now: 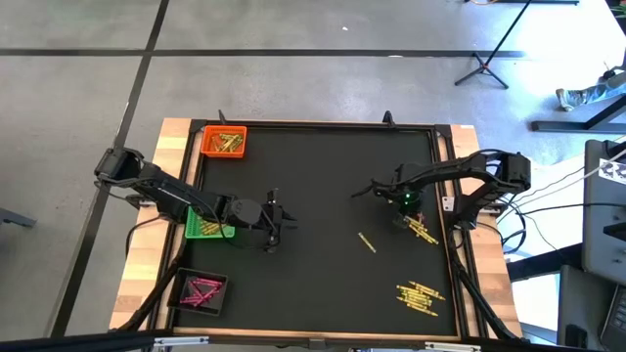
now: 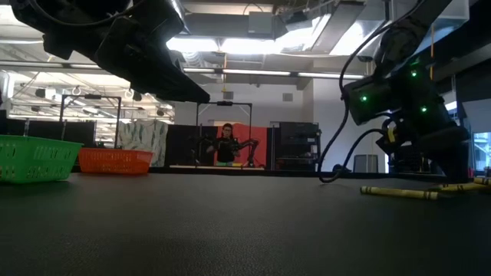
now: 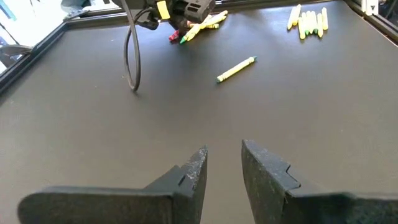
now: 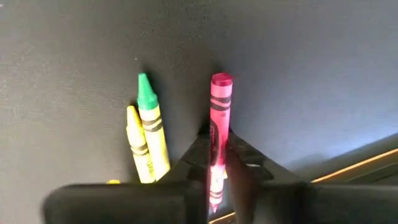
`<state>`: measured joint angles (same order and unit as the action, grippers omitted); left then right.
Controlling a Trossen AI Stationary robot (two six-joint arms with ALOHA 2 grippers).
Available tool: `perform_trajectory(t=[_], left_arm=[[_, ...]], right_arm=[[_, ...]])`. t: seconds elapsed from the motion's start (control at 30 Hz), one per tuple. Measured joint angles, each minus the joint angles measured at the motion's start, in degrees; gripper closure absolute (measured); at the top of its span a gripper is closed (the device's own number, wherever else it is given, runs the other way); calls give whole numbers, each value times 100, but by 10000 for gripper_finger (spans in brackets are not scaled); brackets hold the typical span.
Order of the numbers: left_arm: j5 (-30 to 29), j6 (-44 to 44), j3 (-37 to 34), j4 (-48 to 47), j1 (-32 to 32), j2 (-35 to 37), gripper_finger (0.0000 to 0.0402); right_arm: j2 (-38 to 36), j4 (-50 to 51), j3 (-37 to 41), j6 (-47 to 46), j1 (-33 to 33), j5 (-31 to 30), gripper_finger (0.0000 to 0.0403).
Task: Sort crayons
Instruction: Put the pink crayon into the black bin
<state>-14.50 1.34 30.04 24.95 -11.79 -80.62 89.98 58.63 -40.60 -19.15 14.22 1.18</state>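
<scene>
With the right gripper (image 4: 217, 168) clamped on the pink crayon (image 4: 217, 124), a straight lift clear of the green-tipped crayon (image 4: 151, 124) is advised; the left gripper (image 3: 222, 168) is held apart, empty.

place: robotics lab | cues: exposed ceiling ducts (image 2: 268, 23); tripod stand (image 1: 486, 61); seated person (image 2: 225, 146) among equipment

Three small square plastic trays line the black mat's (image 1: 323, 186) left edge: orange tray (image 1: 224, 142) far, green tray (image 1: 206, 227) middle, black tray (image 1: 200, 291) near. Thin yellow wax crayons lie right: one alone (image 1: 367, 242) toward the centre, a cluster (image 1: 421, 295) near.
</scene>
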Motion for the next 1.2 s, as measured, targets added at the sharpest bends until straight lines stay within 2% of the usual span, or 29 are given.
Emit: perform_trajectory(t=[0.1, 0.23, 0.3, 0.43, 0.6, 0.83, 1.0, 1.2], left_arm=[[0, 0, 0, 2, 0, 0, 318], [1, 3, 0, 15, 0, 0, 318], [72, 93, 0, 35, 0, 0, 318], [302, 294, 0, 59, 0, 0, 317], [308, 414, 0, 244, 70, 0, 292], [278, 1057, 0, 264, 219, -7, 248], [-33, 1037, 0, 404, 54, -94, 247], [-149, 1008, 0, 1126, -137, -678, 248]], right_arm=[[19, 68, -170, 108, -14, -227, 392], [-152, 66, -552, 157, -186, -789, 373], [-282, 68, -731, 153, -339, -886, 366], [-575, -588, -865, 283, -834, -1180, 374], [-659, -2752, -602, 764, -1499, -1357, 386], [-450, -6475, 51, 1772, -1995, -1284, 375], [-57, -8972, 387, 2284, -2030, -599, 382], [703, -11140, 393, 2673, -2024, -47, 380]])
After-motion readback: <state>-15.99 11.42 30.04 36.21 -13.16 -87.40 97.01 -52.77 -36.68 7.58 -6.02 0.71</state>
